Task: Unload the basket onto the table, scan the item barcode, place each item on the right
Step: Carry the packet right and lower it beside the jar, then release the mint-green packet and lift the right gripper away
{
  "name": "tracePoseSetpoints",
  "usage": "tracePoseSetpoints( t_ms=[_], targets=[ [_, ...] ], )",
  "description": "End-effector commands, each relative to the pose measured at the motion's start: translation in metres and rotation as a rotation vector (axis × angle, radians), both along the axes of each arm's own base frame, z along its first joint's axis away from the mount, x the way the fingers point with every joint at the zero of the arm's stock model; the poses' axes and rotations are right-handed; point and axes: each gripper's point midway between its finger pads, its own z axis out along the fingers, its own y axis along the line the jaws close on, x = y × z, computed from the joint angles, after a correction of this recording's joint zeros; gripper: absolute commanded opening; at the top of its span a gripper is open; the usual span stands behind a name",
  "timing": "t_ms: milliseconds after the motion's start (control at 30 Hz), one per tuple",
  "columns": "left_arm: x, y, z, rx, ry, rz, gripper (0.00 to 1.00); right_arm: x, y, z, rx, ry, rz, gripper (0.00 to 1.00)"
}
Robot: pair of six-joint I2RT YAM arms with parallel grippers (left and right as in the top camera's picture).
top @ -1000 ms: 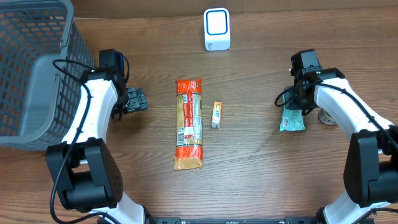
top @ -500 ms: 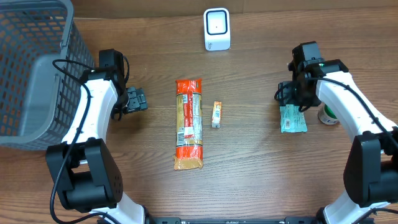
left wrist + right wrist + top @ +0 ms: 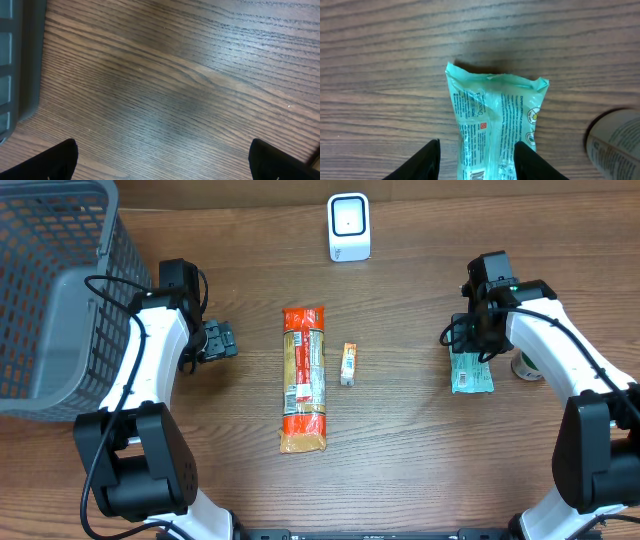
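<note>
- Right gripper (image 3: 476, 162): jaws part-way apart, straddling the near end of the green packet (image 3: 495, 120). Right wrist view shows a strip of wood between the left finger (image 3: 427, 160) and the packet edge, while the other finger overlaps the packet's side. Reads as not clamped.
- The packet lies flat on the table (image 3: 420, 450), printed side up, crimped end pointing away from the wrist camera. Overhead it sits at the right side of the table, partly under the right gripper.
- Just right of the packet: a round container (image 3: 615, 140) with a printed label, close to it; can't tell if they touch.
- Scanner (image 3: 349, 227): white unit at the back centre edge, well apart from the packet.
- Mid-table: long orange package (image 3: 304, 378) lying lengthwise, small box (image 3: 348, 364) just beside it on its right.
- Left gripper (image 3: 165, 170): jaws wide, nothing between them, over bare wood.
- Grey mesh basket (image 3: 50, 290): far left, near the left arm.
</note>
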Motion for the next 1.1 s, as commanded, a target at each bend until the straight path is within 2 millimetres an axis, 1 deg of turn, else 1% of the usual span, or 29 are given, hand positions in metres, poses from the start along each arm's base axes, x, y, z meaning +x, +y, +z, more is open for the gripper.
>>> tracePoseSetpoints(
  t_ms=[0, 67, 167, 267, 533, 567, 633, 667, 767, 833, 900, 933, 1000, 1067],
  targets=[
    [0.002, 0.002, 0.009, 0.015, -0.022, -0.013, 1.0, -0.003, -0.009, -0.008, -0.055, -0.013, -0.012, 0.49],
    [0.002, 0.002, 0.009, 0.015, -0.022, -0.014, 1.0, -0.002, -0.013, -0.013, -0.075, -0.028, -0.017, 0.49],
    [0.002, 0.002, 0.009, 0.015, -0.022, -0.013, 1.0, -0.001, -0.013, -0.02, -0.072, -0.044, -0.017, 0.49],
    [0.002, 0.002, 0.009, 0.015, -0.022, -0.013, 1.0, -0.006, -0.014, -0.031, -0.072, -0.04, -0.017, 0.49],
    [0.002, 0.002, 0.009, 0.015, -0.022, -0.013, 1.0, -0.023, -0.017, -0.067, -0.07, -0.055, -0.017, 0.49],
    [0.002, 0.002, 0.009, 0.015, -0.021, -0.014, 1.0, -0.025, -0.017, -0.07, -0.07, -0.053, -0.017, 0.51],
    [0.002, 0.002, 0.009, 0.015, -0.021, -0.014, 1.0, -0.026, -0.017, -0.07, -0.073, -0.05, -0.01, 0.66],
    [0.002, 0.002, 0.009, 0.015, -0.022, -0.013, 1.0, -0.024, -0.017, -0.069, -0.072, -0.054, -0.01, 0.68],
    [0.002, 0.002, 0.009, 0.015, -0.022, -0.013, 1.0, -0.013, -0.015, -0.054, -0.066, -0.078, -0.011, 0.72],
    [0.002, 0.002, 0.009, 0.015, -0.022, -0.014, 1.0, -0.005, -0.013, -0.036, -0.063, -0.093, -0.012, 0.76],
    [0.002, 0.002, 0.009, 0.015, -0.022, -0.013, 1.0, 0.002, -0.011, -0.017, -0.058, -0.105, -0.011, 0.79],
    [0.002, 0.002, 0.009, 0.015, -0.022, -0.013, 1.0, 0.006, -0.009, -0.004, -0.048, -0.113, -0.009, 0.8],
    [0.002, 0.002, 0.009, 0.015, -0.022, -0.013, 1.0, 0.01, 0.001, 0.012, 0.005, -0.121, 0.005, 0.81],
    [0.002, 0.002, 0.009, 0.015, -0.022, -0.014, 1.0, 0.01, 0.016, 0.021, 0.086, -0.118, 0.027, 0.81]
  ],
)
